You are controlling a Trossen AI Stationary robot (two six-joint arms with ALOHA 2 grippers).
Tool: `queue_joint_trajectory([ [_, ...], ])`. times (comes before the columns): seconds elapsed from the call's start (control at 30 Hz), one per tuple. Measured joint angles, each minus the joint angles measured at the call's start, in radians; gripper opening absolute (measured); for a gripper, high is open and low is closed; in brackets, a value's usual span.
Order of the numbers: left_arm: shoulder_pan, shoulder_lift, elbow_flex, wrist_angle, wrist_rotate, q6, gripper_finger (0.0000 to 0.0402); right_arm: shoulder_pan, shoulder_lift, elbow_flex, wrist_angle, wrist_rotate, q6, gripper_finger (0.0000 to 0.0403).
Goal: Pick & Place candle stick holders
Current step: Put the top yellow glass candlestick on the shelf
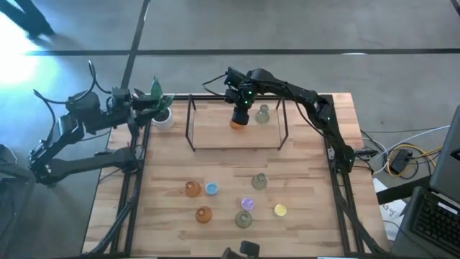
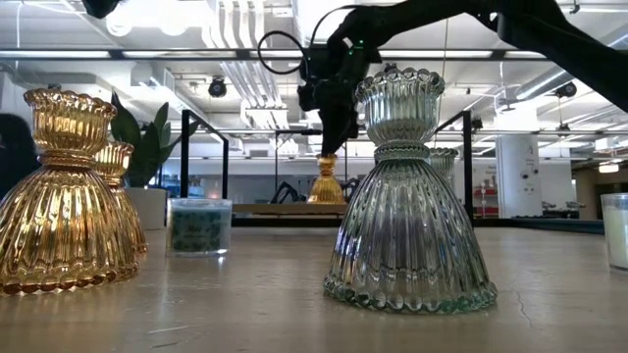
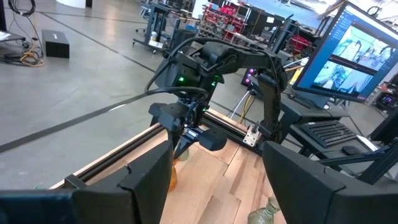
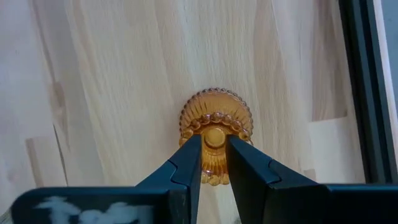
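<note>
The right gripper reaches straight down, fingers clenched on the neck of an amber candle stick holder standing on the wooden shelf between the sides of a black wire frame. The left gripper waits, fingers released, beside the potted plant.

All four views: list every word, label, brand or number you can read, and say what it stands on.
No text can be read in any view.
Monitor in the left wrist view: pictures on its screen, any writing too blurred to read.
Amber holder between the right gripper's fingers: ribbed glass, no marking.
Green holder and blue-filled cup in the low view: no label.
</note>
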Motion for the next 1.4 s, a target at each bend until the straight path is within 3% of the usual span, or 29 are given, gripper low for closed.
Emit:
queue_joint_trajectory([
  [0.73,0.000,0.000,0.000,-0.007,0.000,0.000,0.0252,-0.033,0.004,0.000,-0.055,0.091,0.015,0.0057],
  [1.4,0.000,0.000,-0.001,-0.010,0.000,0.000,0.0252,-0.054,-0.002,-0.002,-0.085,0.091,0.015,0.0056],
])
